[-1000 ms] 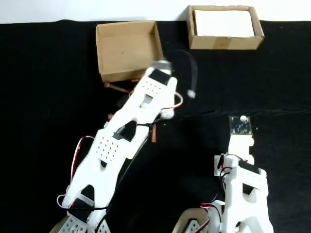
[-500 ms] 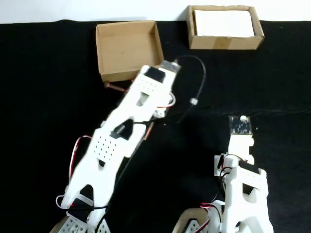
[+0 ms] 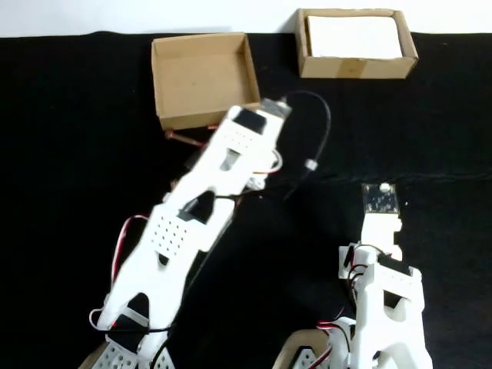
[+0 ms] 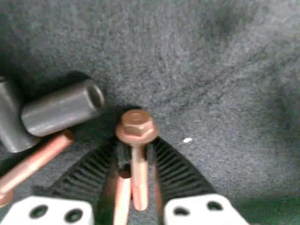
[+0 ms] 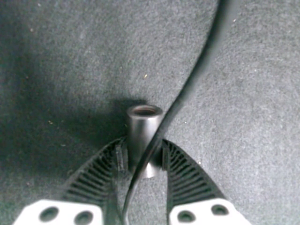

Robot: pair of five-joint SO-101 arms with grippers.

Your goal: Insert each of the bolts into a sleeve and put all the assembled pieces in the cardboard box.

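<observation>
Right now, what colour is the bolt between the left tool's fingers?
The bolt is coppery brown; the left wrist view shows it best.

bolt (image 4: 136, 129): copper-toned metal, smooth, slight sheen. sleeve (image 5: 140, 126): dark grey metal, smooth, dull satin. tabletop (image 4: 225, 70): black cloth, matt, fuzzy nap. box (image 3: 201, 77): raw brown cardboard, matt. arms (image 3: 192, 223): white plastic, smooth. cable (image 5: 224, 9): black jacket, slightly glossy.

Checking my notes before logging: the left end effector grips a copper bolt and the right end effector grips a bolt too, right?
Not quite. The left end effector does grip a copper bolt, but the right end effector grips a dark sleeve, not a bolt, as the right wrist view shows.
</observation>
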